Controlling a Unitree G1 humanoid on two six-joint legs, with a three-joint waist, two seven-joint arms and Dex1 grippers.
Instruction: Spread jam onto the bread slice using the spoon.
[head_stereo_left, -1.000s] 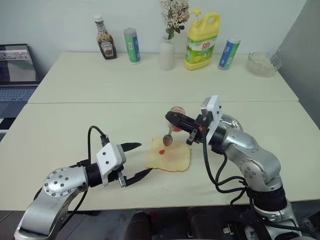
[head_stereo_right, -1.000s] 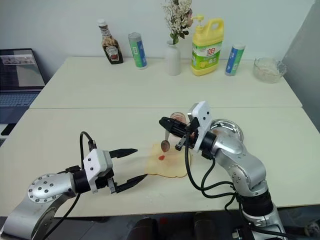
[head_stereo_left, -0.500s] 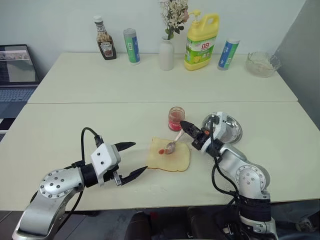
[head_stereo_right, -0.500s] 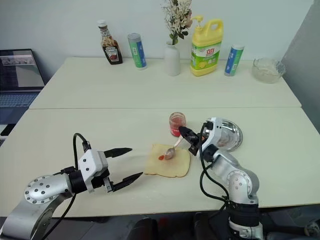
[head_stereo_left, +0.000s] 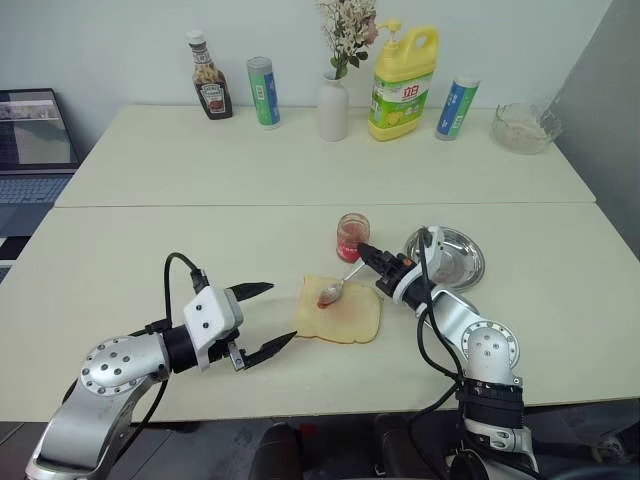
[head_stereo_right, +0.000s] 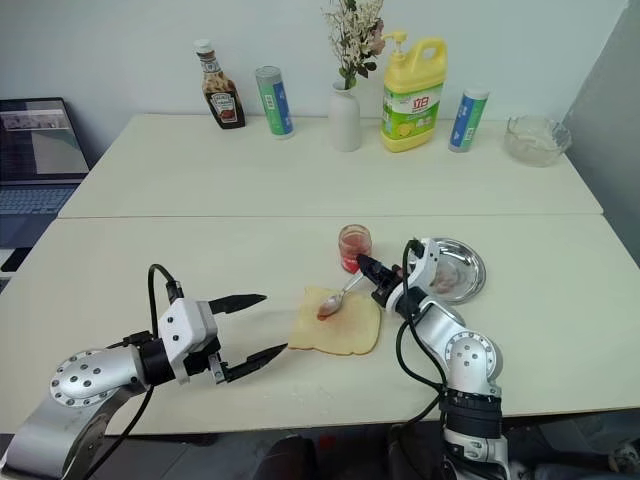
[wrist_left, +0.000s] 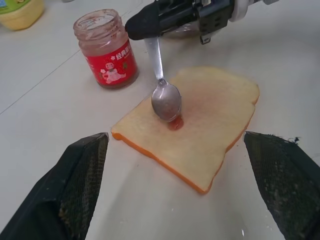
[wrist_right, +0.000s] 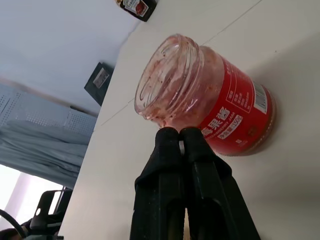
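On the bread slice (wrist_left: 200, 130), the spoon (wrist_left: 165, 97) rests, pinched by the right gripper (head_stereo_left: 366, 251); the left gripper (head_stereo_left: 268, 318) gapes empty.

A: What crowds the bread slice (head_stereo_left: 340, 310)?

B: Behind it, close by, stands the jam (head_stereo_left: 352, 237) jar. The right gripper (head_stereo_left: 364, 250), clamped on the spoon (head_stereo_left: 335, 288), reaches over its back right corner, bowl down on the crumb. The steel dish (head_stereo_left: 447, 256) lies off to its right.

A: And open room?

B: Bare table (head_stereo_left: 120, 270) left of the slice and in front; the left gripper (head_stereo_left: 266, 320) hangs spread wide there.
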